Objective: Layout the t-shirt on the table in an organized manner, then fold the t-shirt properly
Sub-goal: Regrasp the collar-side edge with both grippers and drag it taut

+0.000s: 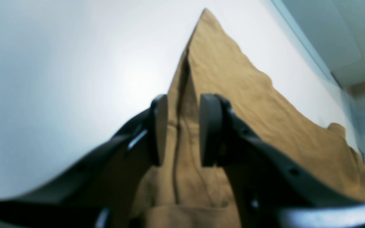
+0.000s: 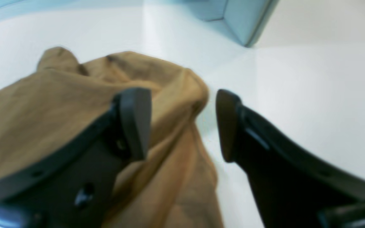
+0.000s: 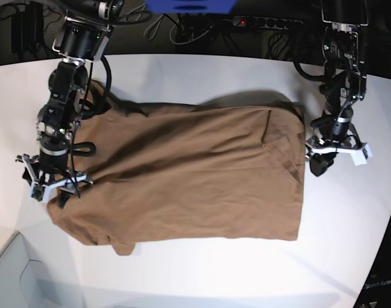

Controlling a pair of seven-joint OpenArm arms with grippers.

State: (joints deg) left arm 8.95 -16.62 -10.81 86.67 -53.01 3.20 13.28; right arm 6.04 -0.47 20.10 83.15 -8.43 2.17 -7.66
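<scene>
The black left gripper point(image 1: 180, 129) is seen closest, its fingers point(image 1: 159, 129) held slightly apart, hovering well above the table by the edge of the plain brown short-sleeved cloth t-shirt point(image 3: 195, 173). The t-shirt is spread nearly flat across the middle of the large smooth white table point(image 3: 202, 77). At the t-shirt's opposite end, the black right gripper point(image 2: 184, 123) is parted wide, released, over a bunched edge.
</scene>
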